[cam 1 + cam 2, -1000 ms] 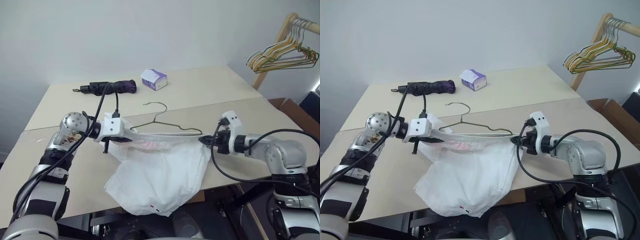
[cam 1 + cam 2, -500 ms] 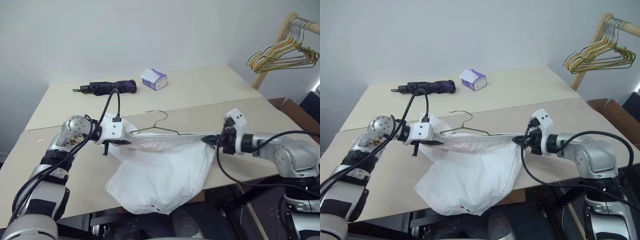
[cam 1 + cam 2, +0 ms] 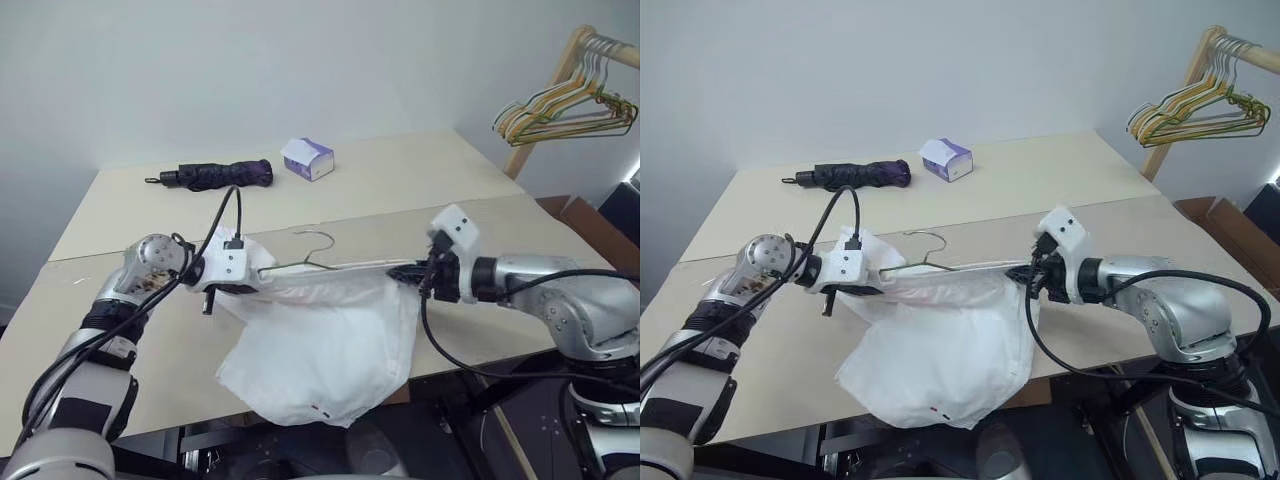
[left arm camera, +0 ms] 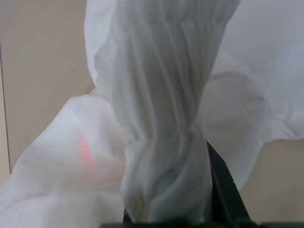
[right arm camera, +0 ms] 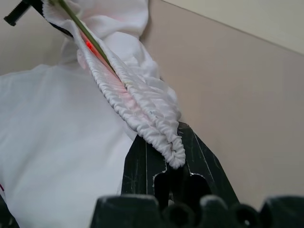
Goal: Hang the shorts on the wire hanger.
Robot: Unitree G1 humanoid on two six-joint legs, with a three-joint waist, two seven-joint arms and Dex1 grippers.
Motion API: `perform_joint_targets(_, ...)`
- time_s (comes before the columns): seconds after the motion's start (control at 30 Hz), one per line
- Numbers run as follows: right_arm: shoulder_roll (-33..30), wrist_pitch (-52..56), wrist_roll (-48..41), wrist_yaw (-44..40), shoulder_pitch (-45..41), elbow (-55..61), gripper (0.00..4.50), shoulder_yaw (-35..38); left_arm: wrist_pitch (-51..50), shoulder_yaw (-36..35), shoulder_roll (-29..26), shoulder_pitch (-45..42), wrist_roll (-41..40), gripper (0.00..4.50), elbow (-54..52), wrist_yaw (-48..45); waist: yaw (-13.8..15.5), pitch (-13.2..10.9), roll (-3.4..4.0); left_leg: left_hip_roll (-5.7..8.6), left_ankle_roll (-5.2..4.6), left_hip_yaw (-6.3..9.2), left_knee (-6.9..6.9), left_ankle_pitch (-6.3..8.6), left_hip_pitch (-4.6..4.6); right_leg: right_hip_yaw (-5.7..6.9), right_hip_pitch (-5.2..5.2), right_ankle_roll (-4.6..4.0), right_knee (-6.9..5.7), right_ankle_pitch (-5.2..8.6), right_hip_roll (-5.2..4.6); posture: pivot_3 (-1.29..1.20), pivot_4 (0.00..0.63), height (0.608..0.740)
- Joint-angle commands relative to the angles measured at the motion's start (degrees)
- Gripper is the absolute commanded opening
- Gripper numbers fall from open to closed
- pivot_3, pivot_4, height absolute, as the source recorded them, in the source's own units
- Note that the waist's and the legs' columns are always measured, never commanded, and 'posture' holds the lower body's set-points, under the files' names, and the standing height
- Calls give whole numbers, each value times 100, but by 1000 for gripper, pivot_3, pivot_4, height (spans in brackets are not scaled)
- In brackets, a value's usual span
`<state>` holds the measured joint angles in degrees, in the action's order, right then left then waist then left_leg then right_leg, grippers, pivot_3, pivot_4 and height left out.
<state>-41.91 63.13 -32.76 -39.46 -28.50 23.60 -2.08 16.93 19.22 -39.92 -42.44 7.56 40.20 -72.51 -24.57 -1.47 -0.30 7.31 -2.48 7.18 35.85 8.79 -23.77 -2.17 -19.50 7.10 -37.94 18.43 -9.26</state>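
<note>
**Shorts stretched between both grippers, hanger caught along the waistband**

Left gripper (image 3: pixel 262 272): fingers clenched on one end of the gathered elastic waistband of the white soft cloth shorts (image 3: pixel 325 345); in the left wrist view the bunched cloth comes straight out from between the fingers. Right gripper (image 3: pixel 412 272): clamped on the other end of the waistband, the ruffled elastic pinched between its two black fingers (image 5: pixel 142 164).

Why held this way, as I read it: pinching the two waistband ends and pulling them apart keeps the band taut and roughly level, so it lines up with the hanger. The legs hang free below and drape past the near edge of the beige table (image 3: pixel 400 190), so the cloth is carried by the grippers, not resting flat.

Thin olive-green wire hanger (image 3: pixel 310 262): it lies along the waistband. The right wrist view shows a green wire running close along the gathered elastic. Can't tell whether the wire is threaded through the shorts or just beside the band. The hook sticks up above the band, nearer the left gripper.

Orientation: the long axis of the waistband and the hanger runs gripper to gripper, across the table's front edge, nearly level. The hems point down, with a small red-and-dark mark low on the cloth.

My call: the hang isn't confirmed yet.
</note>
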Motion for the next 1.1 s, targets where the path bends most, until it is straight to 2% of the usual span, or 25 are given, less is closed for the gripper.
perform_joint_targets(0.03,7,-26,124,236,-193,514,10,-156,-345,-128,54,-172,45,0,-117,153,5,0,0,0,0,0,0,0,0,0,-1,0,0,0,0,-411,0,740)
perform_joint_targets(0.23,-75,-92,245,285,-213,548,1934,-405,-534,-206,200,-304,5,0,-198,287,-2,0,0,0,0,0,0,0,-2,1,-3,-1,-2,0,0,-412,0,740)
perform_joint_targets(0.47,-522,-240,218,-106,-329,498,4351,-168,-528,-222,240,-422,-17,0,-185,408,0,-1,-1,0,0,0,0,0,-2,1,-2,0,0,0,-1,-413,0,740)
perform_joint_targets(0.63,-1014,-526,292,-730,-794,15,4432,-245,-478,-254,283,-548,-68,0,-205,410,-7,-1,-1,-1,0,-3,0,0,-2,6,-2,8,3,5,-2,-417,0,740)
perform_joint_targets(0.8,-1459,-1053,806,-2072,-1821,-1205,4432,-1290,-384,-285,422,-761,-115,0,-159,444,-58,-2,-2,0,0,-8,0,0,-3,10,0,14,12,8,-10,-425,0,740)
perform_joint_targets(0.93,-1215,-1567,1495,-2710,-2514,-2185,4432,-2106,-361,-311,510,-827,-163,0,-221,438,-150,-2,-3,-1,0,-7,-2,0,-2,14,2,13,10,8,-10,-422,0,740)
perform_joint_targets(1.1,-640,-1887,2035,-3170,-3107,-3155,4432,-2588,-415,-347,538,-741,-256,0,-488,368,-285,-3,-3,-2,0,-8,-2,0,-2,13,16,0,-7,0,-8,-404,0,740)
